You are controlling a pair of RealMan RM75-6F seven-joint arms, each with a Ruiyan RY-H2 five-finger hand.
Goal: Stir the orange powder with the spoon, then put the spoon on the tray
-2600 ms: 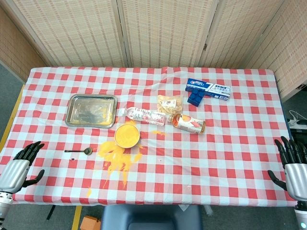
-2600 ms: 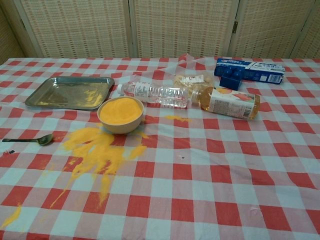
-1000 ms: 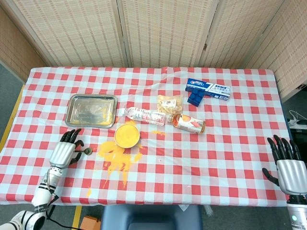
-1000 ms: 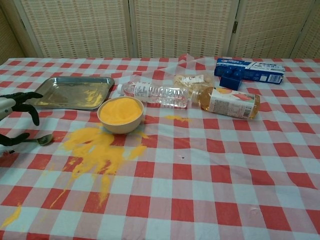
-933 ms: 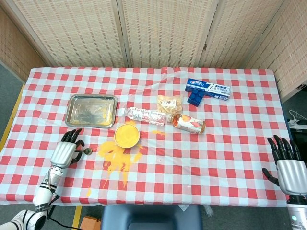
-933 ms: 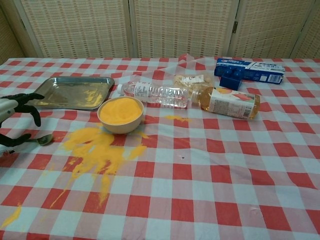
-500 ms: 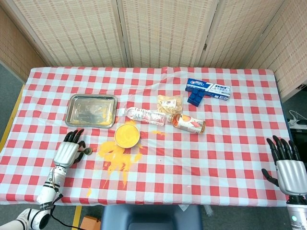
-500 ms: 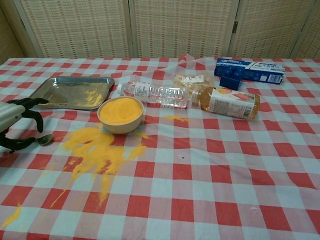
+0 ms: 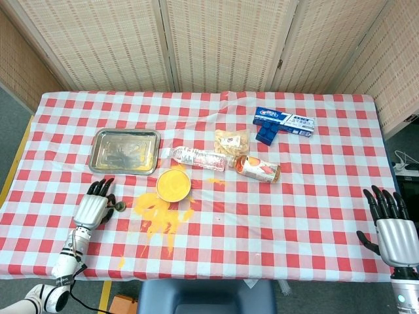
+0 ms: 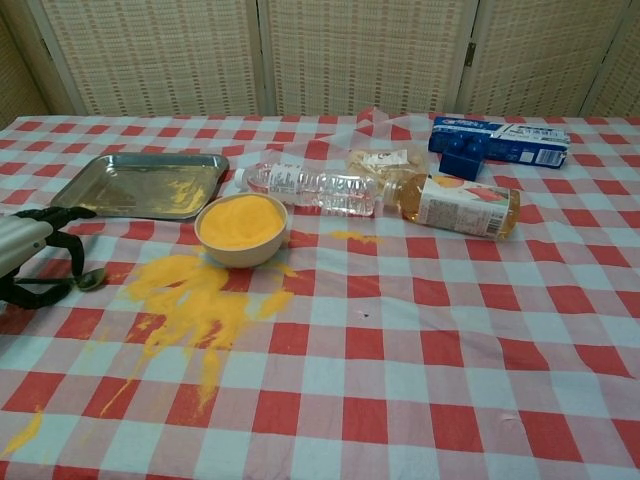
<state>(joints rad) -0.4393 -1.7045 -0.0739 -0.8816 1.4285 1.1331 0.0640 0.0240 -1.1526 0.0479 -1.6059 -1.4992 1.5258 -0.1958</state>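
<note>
The spoon (image 9: pixel 118 206) is laid flat on the counter (image 9: pixel 294 196), left of the bowl (image 9: pixel 173 185), handle pointing left under the left hand (image 9: pixel 92 210). Its fingers (image 10: pixel 62 214) are arched over the handle; a completed grasp cannot be confirmed. The right hand (image 9: pixel 393 235) is positioned well apart, released.

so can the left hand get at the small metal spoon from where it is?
Probably yes. The left hand sits right over the small metal spoon's handle, with only the spoon's bowl showing beside its fingers. Nothing lies between them; the spilled orange powder is further right.
</note>
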